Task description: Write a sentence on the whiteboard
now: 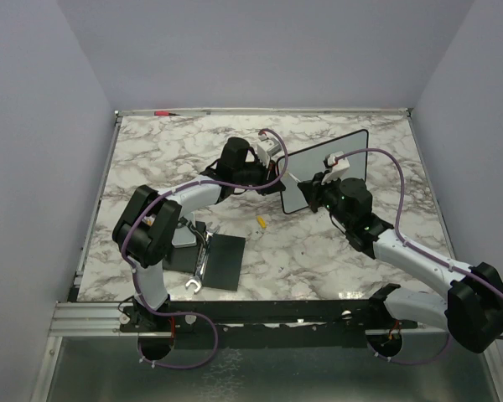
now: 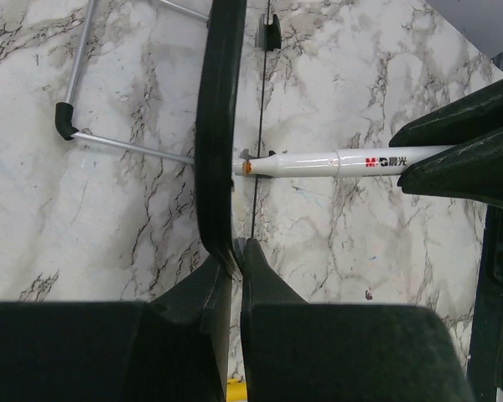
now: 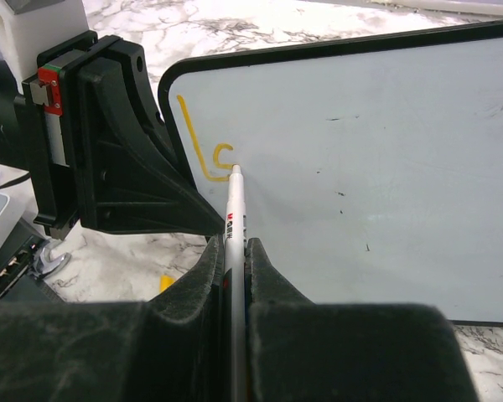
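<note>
The whiteboard (image 1: 339, 155) stands tilted upright on the marble table, and its white face fills the right wrist view (image 3: 386, 167). My left gripper (image 1: 278, 164) is shut on the board's left edge; in the left wrist view (image 2: 237, 247) its jaws pinch the black frame (image 2: 218, 126). My right gripper (image 3: 235, 243) is shut on a white marker (image 3: 234, 209) whose tip touches the board. The sentence (image 3: 203, 151) is two yellow-orange strokes, an "L" and a small "c", at the board's upper left. The marker also shows in the left wrist view (image 2: 344, 159).
A flat black square pad (image 1: 220, 260) lies at the front left with a wrench (image 1: 198, 272) beside it. A yellow cap (image 1: 261, 222) lies on the marble in front of the board. A red pen (image 1: 163, 112) lies at the far edge. The stand's silver leg (image 2: 126, 145) reaches behind the board.
</note>
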You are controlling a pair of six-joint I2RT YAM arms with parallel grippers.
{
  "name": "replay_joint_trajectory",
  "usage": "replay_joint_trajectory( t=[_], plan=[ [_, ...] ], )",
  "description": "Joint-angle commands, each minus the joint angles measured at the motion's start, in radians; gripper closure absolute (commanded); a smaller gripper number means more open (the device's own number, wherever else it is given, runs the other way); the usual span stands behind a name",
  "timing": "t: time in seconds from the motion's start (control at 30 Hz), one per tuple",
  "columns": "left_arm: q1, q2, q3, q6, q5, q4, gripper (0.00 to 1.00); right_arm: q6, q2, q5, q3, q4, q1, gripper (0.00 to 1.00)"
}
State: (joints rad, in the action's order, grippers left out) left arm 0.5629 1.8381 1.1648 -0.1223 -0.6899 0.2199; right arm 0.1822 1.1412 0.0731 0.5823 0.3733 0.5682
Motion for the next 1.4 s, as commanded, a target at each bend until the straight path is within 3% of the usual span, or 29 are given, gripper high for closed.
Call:
replay_joint_trajectory(
  t=[0.0,0.83,1.17,1.37],
  plan=[
    [0.021,0.000,0.015,0.039,-0.013,-0.035,1.00,-0.019,-0.015,0.042,0.032,0.007,-0.005,0.99],
    [0.023,0.005,0.019,0.047,-0.007,-0.048,1.00,-0.023,-0.010,0.001,0.047,0.016,-0.005,0.99],
    [0.023,0.009,0.025,0.039,0.005,-0.048,1.00,-0.019,-0.111,0.028,0.034,-0.031,-0.005,0.99],
    [0.023,0.010,0.024,0.038,0.003,-0.049,1.00,-0.030,-0.070,0.027,0.046,-0.013,-0.004,0.99]
  ],
)
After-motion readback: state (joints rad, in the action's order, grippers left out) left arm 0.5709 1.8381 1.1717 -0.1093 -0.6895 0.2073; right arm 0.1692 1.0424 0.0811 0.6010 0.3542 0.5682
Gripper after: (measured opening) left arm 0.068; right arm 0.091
